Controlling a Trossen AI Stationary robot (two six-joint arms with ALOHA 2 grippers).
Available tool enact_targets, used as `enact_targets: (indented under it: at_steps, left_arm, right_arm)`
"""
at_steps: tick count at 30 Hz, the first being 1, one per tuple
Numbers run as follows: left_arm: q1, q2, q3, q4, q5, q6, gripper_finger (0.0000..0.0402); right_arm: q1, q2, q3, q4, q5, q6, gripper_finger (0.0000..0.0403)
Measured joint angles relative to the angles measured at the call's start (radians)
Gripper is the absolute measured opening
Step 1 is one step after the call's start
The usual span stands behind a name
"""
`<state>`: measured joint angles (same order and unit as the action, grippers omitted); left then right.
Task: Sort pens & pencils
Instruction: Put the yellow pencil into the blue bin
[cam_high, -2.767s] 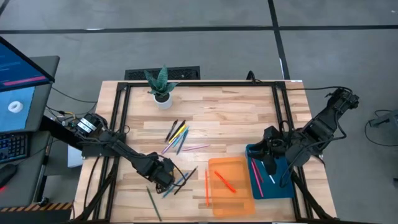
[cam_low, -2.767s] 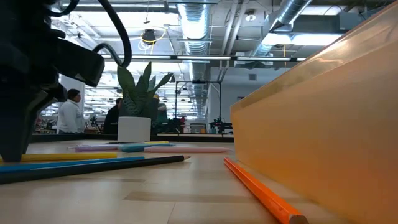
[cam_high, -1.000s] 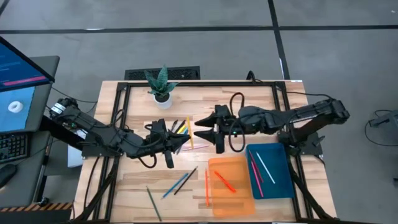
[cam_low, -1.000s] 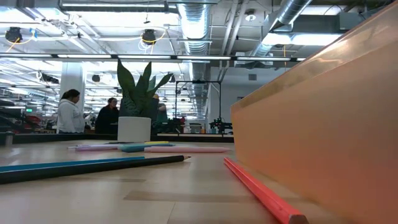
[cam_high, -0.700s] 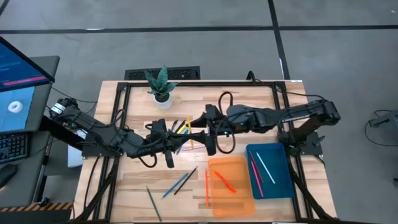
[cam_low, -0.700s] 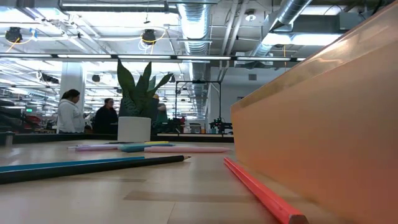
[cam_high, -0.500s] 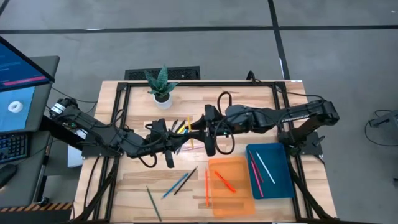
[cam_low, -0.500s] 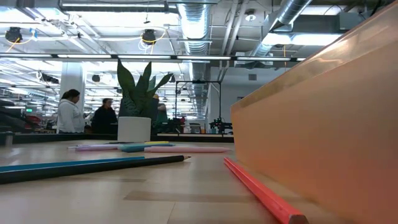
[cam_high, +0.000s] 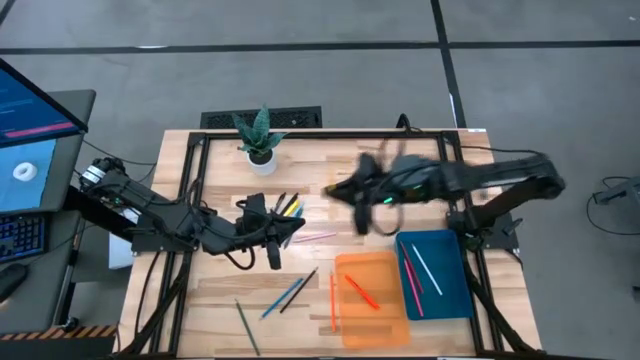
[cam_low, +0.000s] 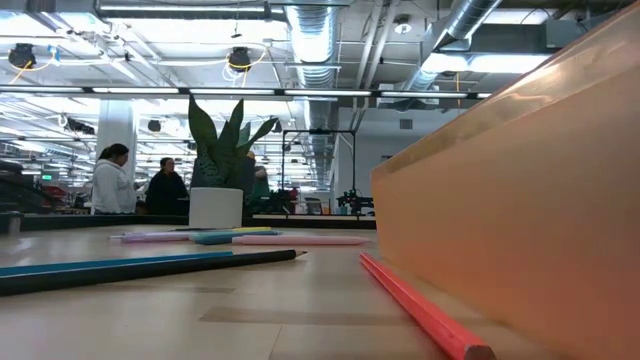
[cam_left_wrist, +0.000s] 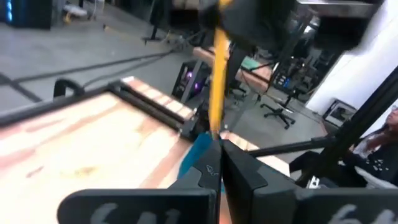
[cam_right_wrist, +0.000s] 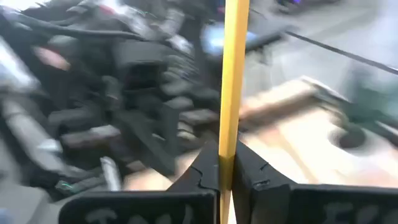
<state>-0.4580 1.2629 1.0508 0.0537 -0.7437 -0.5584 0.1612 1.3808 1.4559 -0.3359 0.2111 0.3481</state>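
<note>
The yellow pencil (cam_right_wrist: 236, 74) is the one to watch: in my right wrist view it stands straight up out of the right gripper (cam_right_wrist: 226, 167), whose fingers are pinched tight on it. A second ago those fingers were wide apart, reaching toward the left arm in mid-table; now they have snapped together on the stick, and the high view shows the right gripper (cam_high: 345, 190) blurred and already swinging back from the meeting point. So the handover has landed.

The left wrist view shows the same yellow pencil (cam_left_wrist: 218, 68) rising just past the left gripper (cam_left_wrist: 219, 163), whose fingers are together; I can't tell whether they are still touching it. In the high view the left gripper (cam_high: 283, 231) hangs over the mid-table cluster of pens & pencils (cam_high: 288, 208), fanned near the potted plant (cam_high: 259, 140).

For the sort, I reckon this is one more stick on its way to a tray. The orange tray (cam_high: 390, 322) already holds an orange one, and the blue tray (cam_high: 448, 283) holds a pink and a white one. Plenty is still loose: a blue and a dark pair (cam_high: 290, 290) near the front, a green pencil (cam_high: 246, 326) at the front edge, and an orange pencil (cam_low: 420, 313) hard against the orange tray's wall.
</note>
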Motion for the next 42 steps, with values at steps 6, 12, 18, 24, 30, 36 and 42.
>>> enact_targets:
  at_steps: [6, 12, 18, 24, 30, 36, 42]
  left_arm:
    - [0.0, 0.0, 0.0, -0.171, 0.007, -0.143, 0.0]
    - [0.0, 0.0, 0.0, -0.295, 0.049, -0.249, 0.0]
    - [0.0, 0.0, 0.0, -0.319, 0.088, -0.259, 0.0]
    - [0.0, 0.0, 0.0, -0.329, 0.094, -0.263, 0.0]
    - [0.0, 0.0, 0.0, -0.435, 0.177, -0.355, 0.0]
    - [-0.001, 0.0, -0.002, -0.543, 0.229, -0.467, 0.0]
    - [-0.001, 0.0, -0.002, -0.574, 0.244, -0.528, 0.0]
  right_arm:
    - [0.109, -0.198, -0.006, -0.679, 0.283, 0.313, 0.0025]
    - [0.433, -0.27, -0.168, -1.155, 0.312, 1.016, 0.0025]
    - [0.792, -0.239, -0.411, -1.019, 0.283, 1.605, 0.0025]
    - [0.904, -0.13, -0.515, -0.924, 0.178, 1.859, 0.0025]
    - [0.858, -0.059, -0.518, -0.915, 0.036, 1.796, 0.0025]
    - [0.803, -0.033, -0.584, -0.806, -0.038, 1.723, 0.0026]
    - [0.762, -0.036, -0.654, -0.753, -0.032, 1.736, 0.0059]
